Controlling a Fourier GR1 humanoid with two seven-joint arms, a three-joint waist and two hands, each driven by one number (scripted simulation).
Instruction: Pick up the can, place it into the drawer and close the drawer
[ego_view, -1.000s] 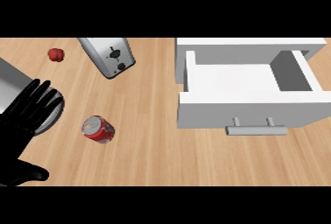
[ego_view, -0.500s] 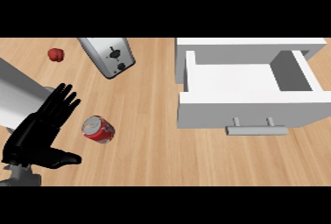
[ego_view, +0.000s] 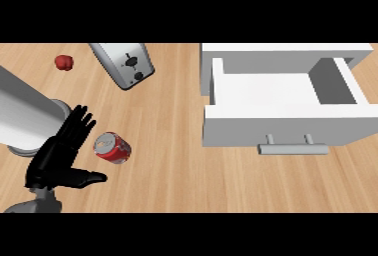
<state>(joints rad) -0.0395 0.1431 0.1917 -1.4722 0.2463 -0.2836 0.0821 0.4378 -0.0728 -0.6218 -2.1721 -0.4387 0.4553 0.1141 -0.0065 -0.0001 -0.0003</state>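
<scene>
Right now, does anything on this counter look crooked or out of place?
Only the toaster: near the far edge, it sits at a slant, not squared with the open drawer. The can seems undamaged.

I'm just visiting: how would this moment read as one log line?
left hand: open, beside can | can: on counter, not held | drawer: open | right hand: out of view

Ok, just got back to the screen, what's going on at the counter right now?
The left hand is open, fingers straight and thumb out, right beside the red can on the wooden counter; it has not curled round it. The white drawer stands open off to the right, with nothing showing inside. So the pick-up is not yet done. The right hand is not in view.
</scene>
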